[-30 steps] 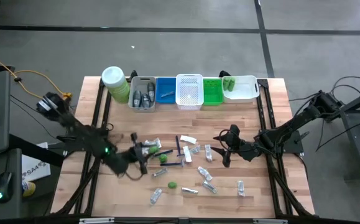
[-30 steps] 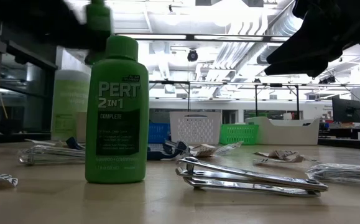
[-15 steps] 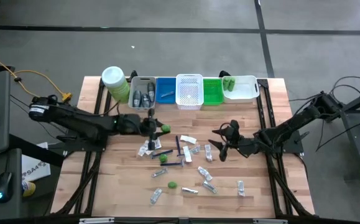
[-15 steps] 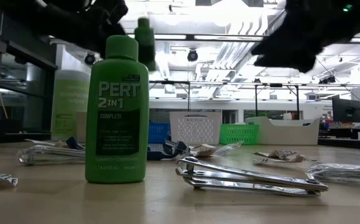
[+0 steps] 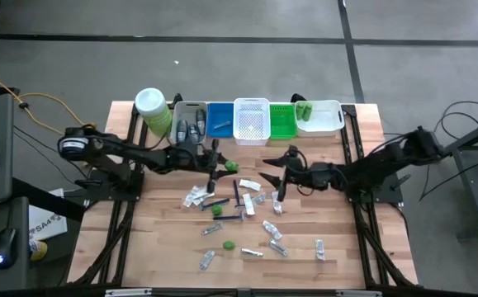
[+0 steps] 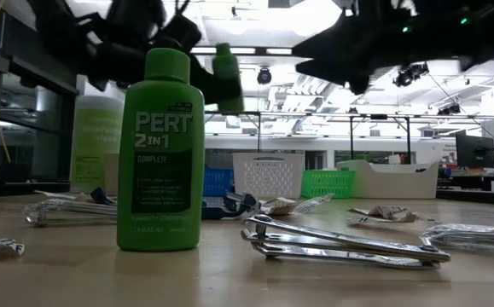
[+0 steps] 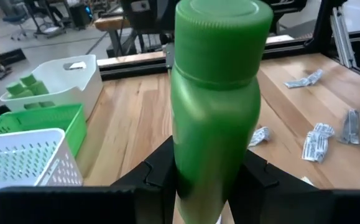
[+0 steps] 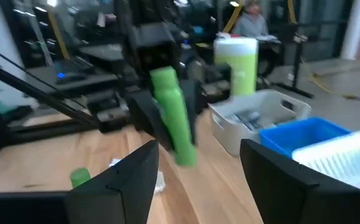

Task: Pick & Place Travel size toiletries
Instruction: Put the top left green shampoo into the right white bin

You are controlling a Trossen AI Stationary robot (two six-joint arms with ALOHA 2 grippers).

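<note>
A small green bottle (image 7: pixel 220 93) was held above the table, near the bins (image 5: pixel 251 120), clamped low on its body by the left gripper (image 5: pixel 220 167). It seemed light, stiff and smooth. The right gripper (image 5: pixel 278 172) hung open, empty.

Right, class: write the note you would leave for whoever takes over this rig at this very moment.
Left gripper: shut on a small green bottle, held above the table near the bins.
Right gripper: fingers open, empty, over the middle of the table.
Done: green bottles sit in the white bin; dark pieces in the grey bin.
Left: sachets, sticks and green bottles lie scattered on the table.
</note>
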